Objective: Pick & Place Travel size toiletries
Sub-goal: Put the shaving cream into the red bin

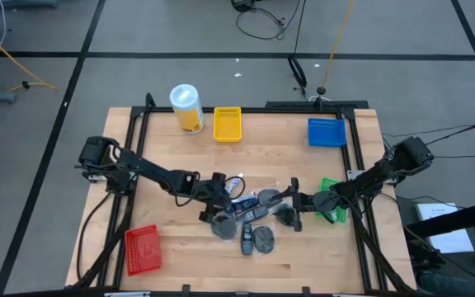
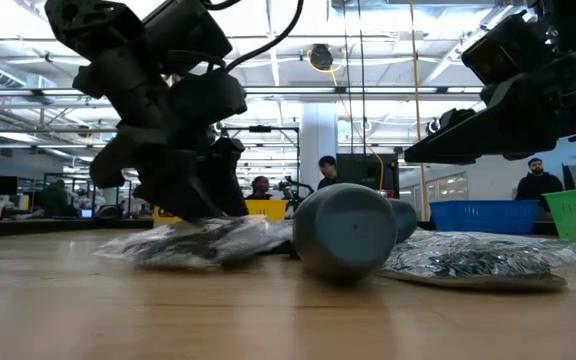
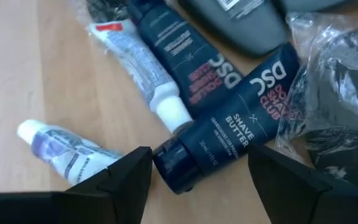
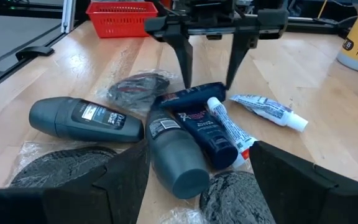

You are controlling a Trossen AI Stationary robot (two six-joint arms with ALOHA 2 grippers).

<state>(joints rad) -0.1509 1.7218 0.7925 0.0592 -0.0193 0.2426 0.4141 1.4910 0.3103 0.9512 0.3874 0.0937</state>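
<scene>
your left end effector (image 4: pixel 208 59) hangs spread over the pile of toiletries near the middle of the table (image 1: pixel 188 264), its two fingers straddling the capped end of a dark blue shave butter tube (image 3: pixel 229 134), with a small white toothpaste tube (image 3: pixel 64 152) lying just at its nine o'clock side in the left wrist view. your right end effector (image 1: pixel 293 200) sits at the pile's three o'clock edge, spread too and pinching nothing, with a grey deodorant stick (image 4: pixel 174 155) and a bagged dark puff (image 4: pixel 55 168) right in front of it. the green tray (image 1: pixel 333 202) lies under your right arm at the table's three o'clock side.
</scene>
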